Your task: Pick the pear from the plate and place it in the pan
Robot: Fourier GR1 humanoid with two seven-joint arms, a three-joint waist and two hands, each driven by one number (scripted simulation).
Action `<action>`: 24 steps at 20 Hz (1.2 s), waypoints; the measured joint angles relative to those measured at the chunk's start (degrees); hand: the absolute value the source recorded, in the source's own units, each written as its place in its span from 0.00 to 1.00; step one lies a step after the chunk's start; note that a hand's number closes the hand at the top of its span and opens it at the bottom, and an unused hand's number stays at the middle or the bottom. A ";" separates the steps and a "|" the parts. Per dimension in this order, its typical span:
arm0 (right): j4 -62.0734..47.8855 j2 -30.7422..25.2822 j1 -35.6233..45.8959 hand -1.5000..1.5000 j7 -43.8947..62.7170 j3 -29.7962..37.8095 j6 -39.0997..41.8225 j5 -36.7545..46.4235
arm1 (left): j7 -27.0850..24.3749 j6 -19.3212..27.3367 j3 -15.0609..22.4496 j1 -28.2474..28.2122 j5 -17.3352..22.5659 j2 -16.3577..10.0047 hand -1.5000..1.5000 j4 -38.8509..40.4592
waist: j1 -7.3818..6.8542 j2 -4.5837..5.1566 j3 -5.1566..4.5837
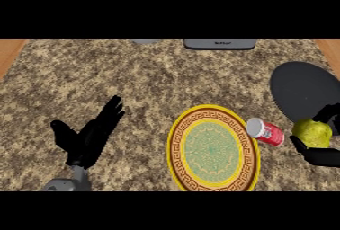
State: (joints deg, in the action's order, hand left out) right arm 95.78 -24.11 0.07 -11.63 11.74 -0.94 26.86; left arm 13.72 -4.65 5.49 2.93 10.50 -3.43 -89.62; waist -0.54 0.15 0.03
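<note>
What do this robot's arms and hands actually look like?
The left hand and right hand are black, with slim fingers and a thumb, rather like gloves. The left one joins a rounded grey forearm. The right one's forearm is out of view. No cables show.

A red can point(266, 131) with a pale end lies on its side on the desk point(93, 72), just left of the right robot hand point(319, 155) and well apart from the left robot hand point(90, 134); the pale end faces up and to the left. The desk top is speckled brown and tan stone. Far beyond both hands, at the far edge, a grey box-like object point(219, 43) with small dark lettering is cut off. Left of it, a small grey rounded thing point(145, 41) barely shows. A wood strip point(10, 54) borders the desk's far left corner, another the far right.
</note>
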 measured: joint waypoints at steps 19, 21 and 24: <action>-65.03 -6.51 36.46 1.00 -25.88 14.62 -19.62 0.81 | -0.44 -0.93 0.34 1.91 -0.72 0.64 0.50 1.27 | -2.15 0.86 0.19; -69.23 -7.55 38.19 0.00 -25.44 14.63 -20.86 1.92 | 0.24 -1.04 0.04 3.13 -0.42 0.51 0.50 1.37 | -2.54 1.05 0.19; -74.69 -9.77 39.67 0.00 -21.13 11.82 -20.59 6.21 | 0.31 -0.98 0.32 4.10 -0.66 0.79 0.50 1.61 | -3.40 1.46 0.19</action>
State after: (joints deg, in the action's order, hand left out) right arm 21.09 -33.88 39.74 -32.77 23.57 -21.53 33.07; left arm 14.02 -5.63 5.82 7.03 9.84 -2.64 -88.00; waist -3.94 1.61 0.22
